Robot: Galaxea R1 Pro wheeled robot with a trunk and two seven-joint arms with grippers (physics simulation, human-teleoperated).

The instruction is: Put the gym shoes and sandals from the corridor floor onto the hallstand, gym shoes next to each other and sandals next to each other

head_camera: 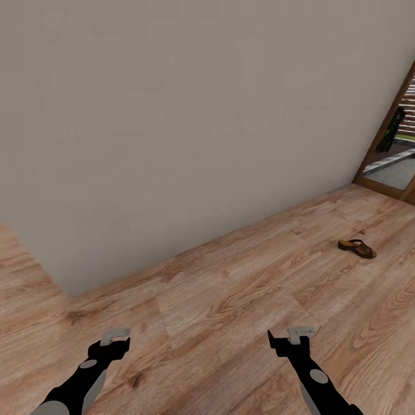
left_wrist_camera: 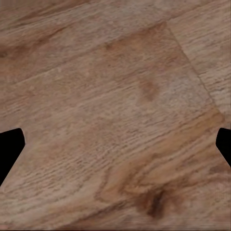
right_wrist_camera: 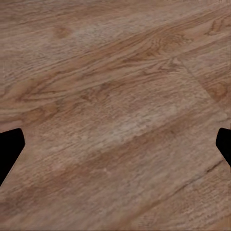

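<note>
**A:** One sandal (head_camera: 357, 248) lay flat on the corridor floor (head_camera: 242, 300), strap up, dark brown with a tan footbed. It sat well ahead of the right gripper (head_camera: 291, 339) and off to that gripper's outer side, nothing touching it.

**B:** And the floor itself?

**A:** Light-brown wood-grain planks ran under both arms. Both wrist views looked straight down on bare boards, with knots and plank seams showing. A plain beige wall (head_camera: 190, 115) stood beyond the grippers, its corner coming down to the floor ahead of the left gripper (head_camera: 109, 343). Past the sandal, further out on the right gripper's side, was a wood-framed doorway (head_camera: 385, 144), with an outdoor scene through it too small to make out.

**B:** The grippers?

**A:** The left one had its fingers (left_wrist_camera: 10, 151) spread wide, dark tips at opposite edges of its wrist view, only floor between them. The right one's fingers (right_wrist_camera: 10, 151) stood just as far apart, holding nothing. Both hung low over the planks, well apart from each other.
</note>
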